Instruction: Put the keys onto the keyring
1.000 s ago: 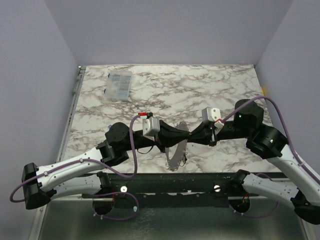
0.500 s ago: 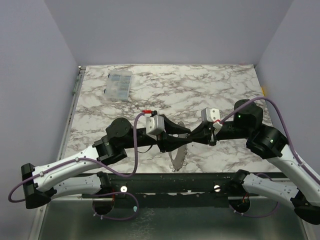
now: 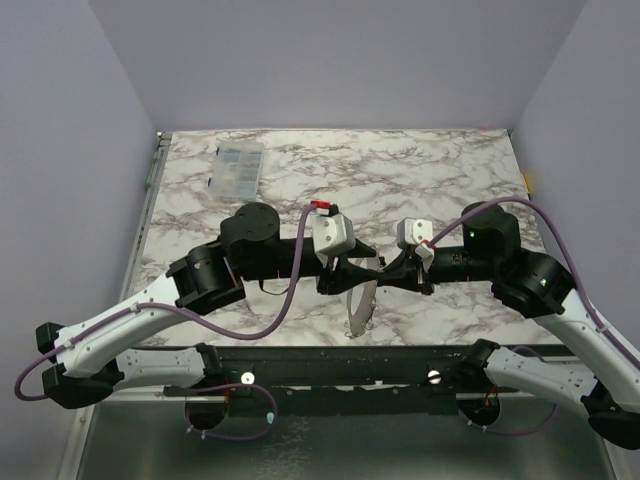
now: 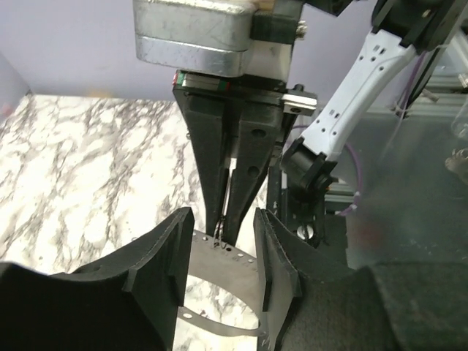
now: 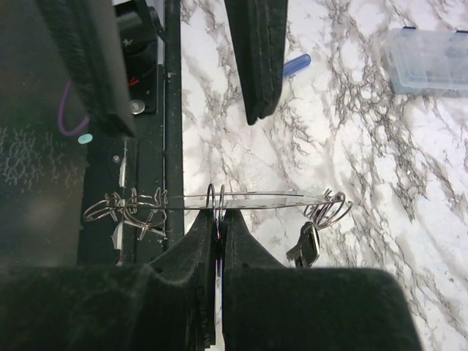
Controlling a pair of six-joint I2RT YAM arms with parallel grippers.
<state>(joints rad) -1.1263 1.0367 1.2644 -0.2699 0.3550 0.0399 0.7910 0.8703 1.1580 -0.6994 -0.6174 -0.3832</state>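
The keyring [image 3: 360, 303], a pale translucent band looped near the table's front edge, hangs between both grippers. My right gripper [image 5: 217, 216] is shut on a small metal ring [image 5: 216, 196] threaded on the band [image 5: 272, 196]. A dark-headed key [image 5: 307, 245] dangles from wire rings [image 5: 330, 209] at the band's far end. My left gripper [image 4: 222, 228] stands open, its fingers [image 4: 167, 267] on either side of the band [image 4: 219, 268], facing the right gripper's fingers [image 4: 245, 157]. From above, the left gripper [image 3: 349, 274] and right gripper [image 3: 386, 274] meet tip to tip.
A clear plastic box [image 3: 238, 168] lies at the back left of the marble table [image 3: 450, 170], also visible in the right wrist view [image 5: 428, 51]. A small blue piece [image 5: 296, 64] lies on the marble near it. A cluster of wire rings [image 5: 124, 208] hangs over the dark front rail.
My left gripper has opened and released the band, while its wrist moved right and away from the table's front edge. The right gripper kept its grip and sank slightly.
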